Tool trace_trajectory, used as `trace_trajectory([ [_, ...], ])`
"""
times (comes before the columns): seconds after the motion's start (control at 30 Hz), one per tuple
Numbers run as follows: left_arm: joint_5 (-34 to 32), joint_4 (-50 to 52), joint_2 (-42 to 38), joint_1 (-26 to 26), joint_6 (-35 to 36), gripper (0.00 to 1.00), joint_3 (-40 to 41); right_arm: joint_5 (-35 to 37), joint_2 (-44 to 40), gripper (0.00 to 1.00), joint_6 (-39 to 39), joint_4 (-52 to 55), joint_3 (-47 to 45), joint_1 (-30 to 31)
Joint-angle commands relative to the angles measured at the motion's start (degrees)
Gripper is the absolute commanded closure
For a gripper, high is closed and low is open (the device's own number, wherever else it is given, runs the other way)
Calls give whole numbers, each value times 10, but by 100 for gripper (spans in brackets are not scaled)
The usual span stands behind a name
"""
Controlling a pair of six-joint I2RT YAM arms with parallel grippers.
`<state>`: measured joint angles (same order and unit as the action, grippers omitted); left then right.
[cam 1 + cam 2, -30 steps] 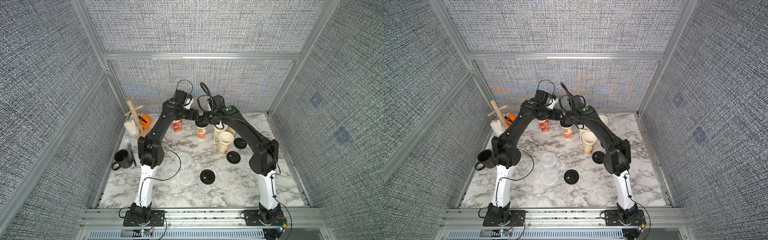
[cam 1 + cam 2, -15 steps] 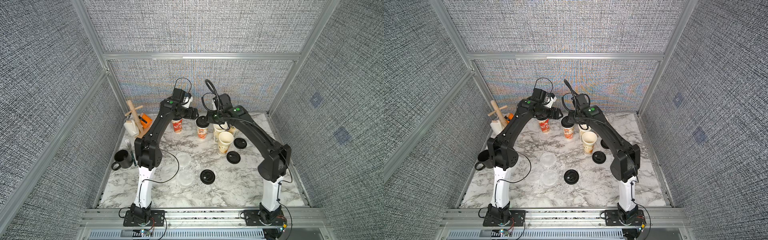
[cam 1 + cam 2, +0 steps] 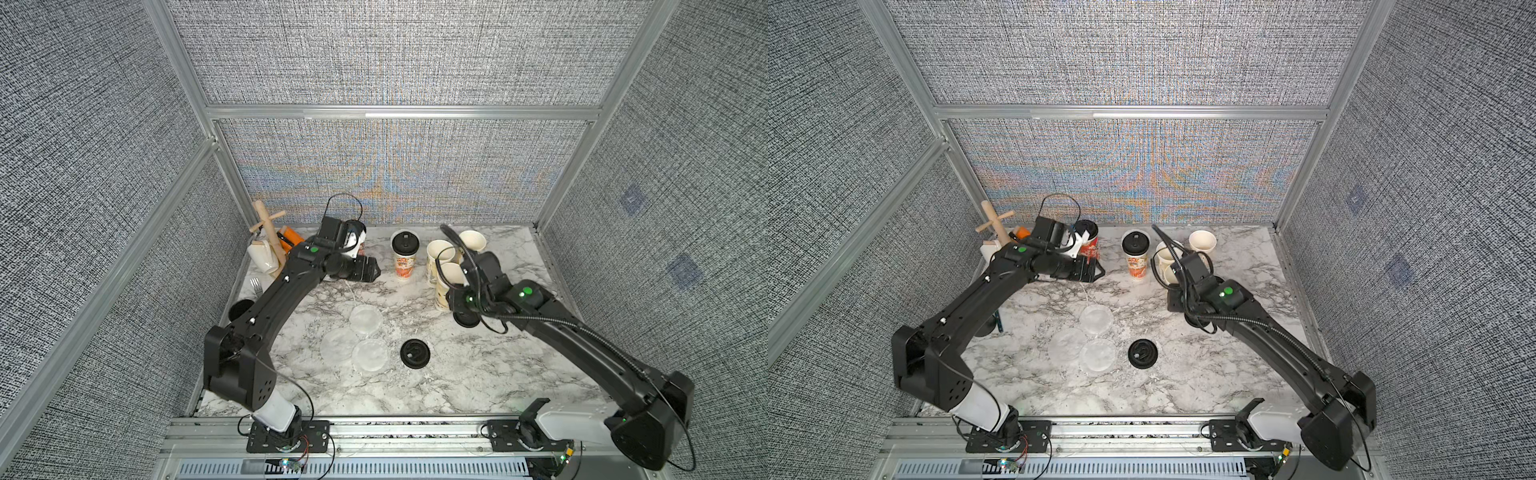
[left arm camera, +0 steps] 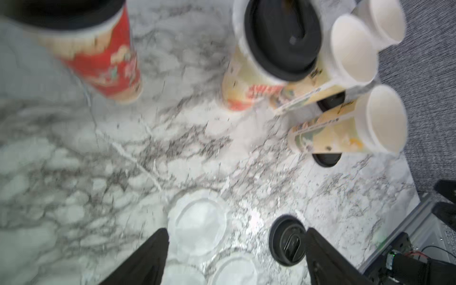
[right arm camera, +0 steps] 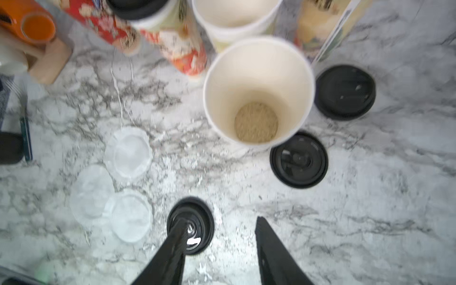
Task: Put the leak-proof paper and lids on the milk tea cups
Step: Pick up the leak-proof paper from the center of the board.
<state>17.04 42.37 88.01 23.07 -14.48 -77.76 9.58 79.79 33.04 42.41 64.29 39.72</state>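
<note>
The left end effector (image 4: 237, 232) and right end effector (image 5: 220, 220) are held spread, empty. Overlapping translucent round film discs (image 3: 370, 355) at frame centre could be lifted together.

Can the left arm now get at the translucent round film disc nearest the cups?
Probably yes: the left gripper is open and empty, and the translucent film disc lies uncovered close by.

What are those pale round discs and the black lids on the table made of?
The pale discs look like thin translucent film, plastic or waxed paper: the tabletop shows faintly through them. The black lids look like moulded plastic, slightly glossy, with glints and raised ridges.
</note>
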Motion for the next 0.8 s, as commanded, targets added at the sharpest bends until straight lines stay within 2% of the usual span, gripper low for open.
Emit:
trace_trajectory([
  [0.0,-66,53,-30,-1,-46,14,52,3,-4,51,52,-35,-37,53],
  [0.1,-129,99,-37,-3,-95,15,90,-20,38,51,57,-88,-40,98],
  [0.17,-149,92,-25,-7,-86,16,102,-52,77,51,49,-128,-26,111],
  [0.33,-86,43,57,-8,-27,21,85,-78,138,52,40,-165,18,124],
  [0.5,-84,18,138,-8,-23,28,75,-65,120,53,42,-158,14,119],
  [0.77,-94,-18,177,-9,-17,34,70,-58,69,54,50,-145,-29,100],
])
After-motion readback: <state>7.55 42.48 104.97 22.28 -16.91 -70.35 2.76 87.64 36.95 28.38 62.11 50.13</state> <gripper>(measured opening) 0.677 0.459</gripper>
